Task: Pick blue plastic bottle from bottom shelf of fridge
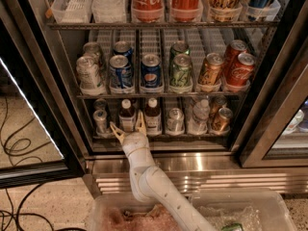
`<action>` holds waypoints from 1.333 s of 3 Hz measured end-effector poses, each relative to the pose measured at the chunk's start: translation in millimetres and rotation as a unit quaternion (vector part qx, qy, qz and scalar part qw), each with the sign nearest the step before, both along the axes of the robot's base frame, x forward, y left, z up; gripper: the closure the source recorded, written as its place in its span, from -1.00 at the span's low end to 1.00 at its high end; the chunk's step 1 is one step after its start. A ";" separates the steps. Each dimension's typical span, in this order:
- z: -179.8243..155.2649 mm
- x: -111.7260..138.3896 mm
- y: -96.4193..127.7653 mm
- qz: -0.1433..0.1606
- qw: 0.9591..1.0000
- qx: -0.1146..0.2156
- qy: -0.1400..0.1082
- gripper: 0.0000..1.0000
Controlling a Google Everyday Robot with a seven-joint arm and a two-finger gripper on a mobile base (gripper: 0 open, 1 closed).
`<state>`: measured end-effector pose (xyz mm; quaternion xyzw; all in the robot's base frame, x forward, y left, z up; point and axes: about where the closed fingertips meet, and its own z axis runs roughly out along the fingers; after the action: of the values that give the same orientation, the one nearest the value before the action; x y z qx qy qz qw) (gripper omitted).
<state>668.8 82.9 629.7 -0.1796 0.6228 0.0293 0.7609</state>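
I have the gripper [126, 122] spread open at the near edge of the fridge's [202, 163] bottom shelf [192, 135], framing the blue plastic bottle [126, 112] standing left of centre; not grasped yet; closing and lifting out remain

Dim warm light, glare on steel base [202, 163], claw [126, 121] at bottom shelf [185, 135]

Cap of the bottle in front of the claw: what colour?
White cap, camera view; the open gripper sits before that bottle.
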 end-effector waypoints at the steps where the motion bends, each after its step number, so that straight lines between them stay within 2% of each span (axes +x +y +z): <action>1: -2.1 0.5 1.4 0.001 1.000 0.001 0.002 -0.60; 2: -4.1 1.0 3.1 0.002 1.000 0.002 0.004 -0.80; 3: -4.1 1.0 3.1 0.002 1.000 0.002 0.004 -0.41; 4: -4.1 1.0 3.1 0.002 1.000 0.002 0.004 0.07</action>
<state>669.8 86.1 625.5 -0.1795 0.6253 0.0330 0.7587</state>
